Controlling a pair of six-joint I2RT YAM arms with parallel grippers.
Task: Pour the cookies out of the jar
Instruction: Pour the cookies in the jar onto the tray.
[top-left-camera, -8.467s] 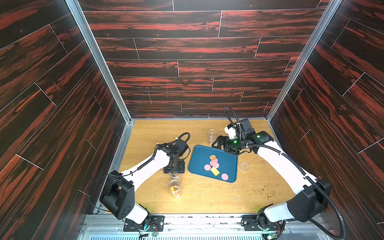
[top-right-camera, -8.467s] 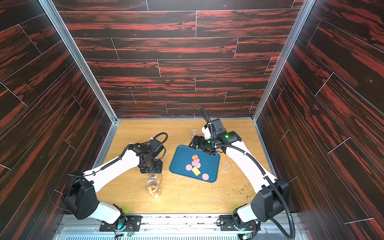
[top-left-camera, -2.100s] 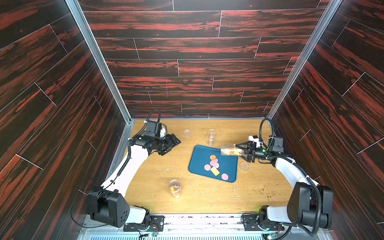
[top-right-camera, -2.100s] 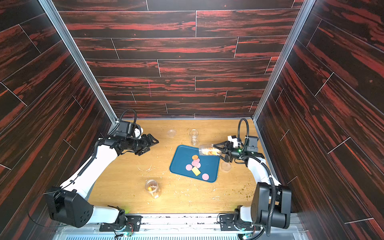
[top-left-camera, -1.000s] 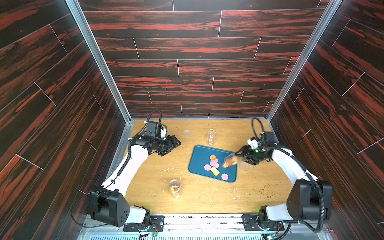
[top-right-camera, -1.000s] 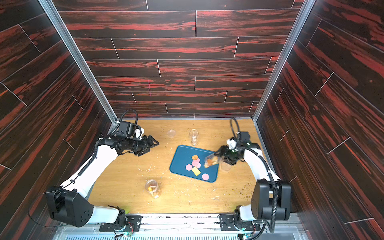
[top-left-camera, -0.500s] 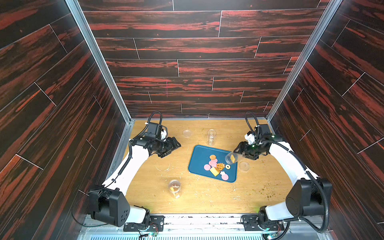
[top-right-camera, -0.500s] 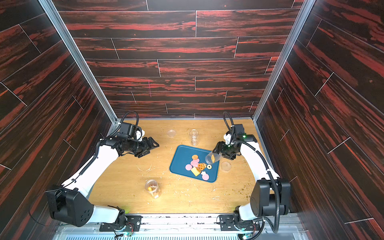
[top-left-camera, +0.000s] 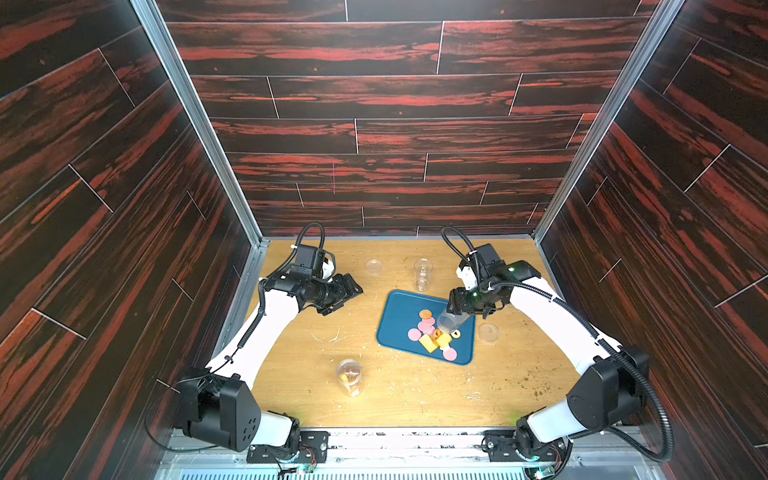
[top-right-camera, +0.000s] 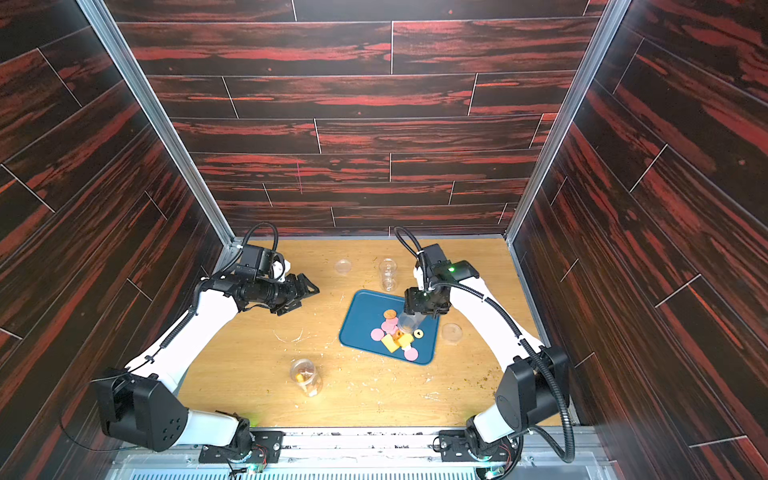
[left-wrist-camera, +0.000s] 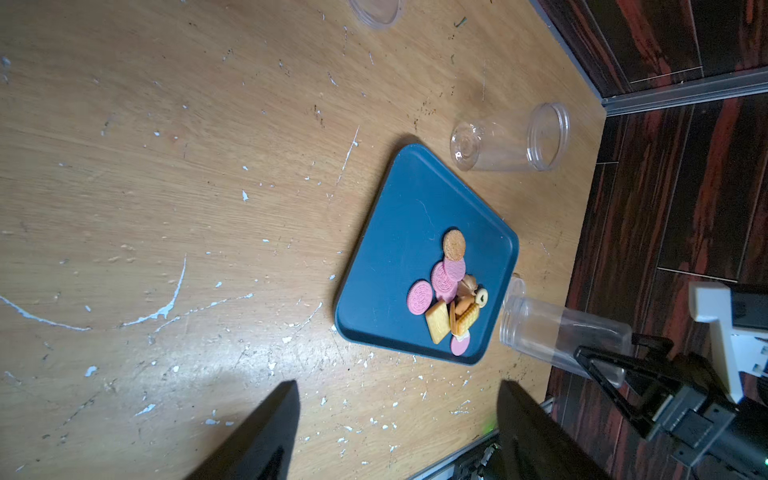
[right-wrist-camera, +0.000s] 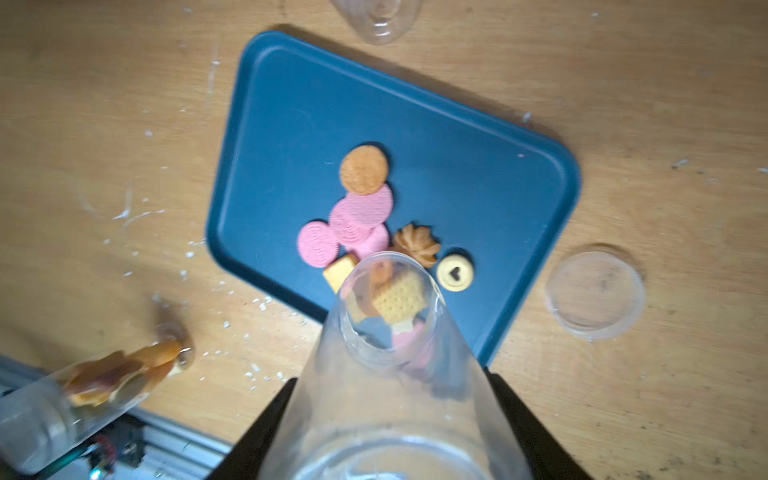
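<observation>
Since a second ago, the right arm (top-left-camera: 540, 303) has carried the jar (top-left-camera: 451, 321) further over the blue tray (top-left-camera: 397, 311) and tipped it steeply, mouth down, and the heap of cookies (top-left-camera: 432, 338) under it has grown. The right jaws are clenched on the jar's body near its closed end. Its mouth hangs just above the heap, on the side of the tray nearer that arm. Seen from the left wrist, the jar (left-wrist-camera: 557, 332) looks clear and empty.

On the tray the cookies lie bunched: a tan round (right-wrist-camera: 363, 169), pink discs (right-wrist-camera: 360, 216), yellow squares (left-wrist-camera: 437, 322), a brown swirl (right-wrist-camera: 417, 244) and a pale round (right-wrist-camera: 455, 272) with a heart-shaped hole.

The left jaws stand apart, grasping nothing, above the table (top-left-camera: 291, 374), well apart from the tray. A second jar (top-left-camera: 350, 376) holding cookies stands near the front. An empty jar (top-left-camera: 422, 274) stands just behind the tray. A lid (top-left-camera: 487, 332) lies just beside the tray and another lid (top-left-camera: 374, 266) lies near the back.
</observation>
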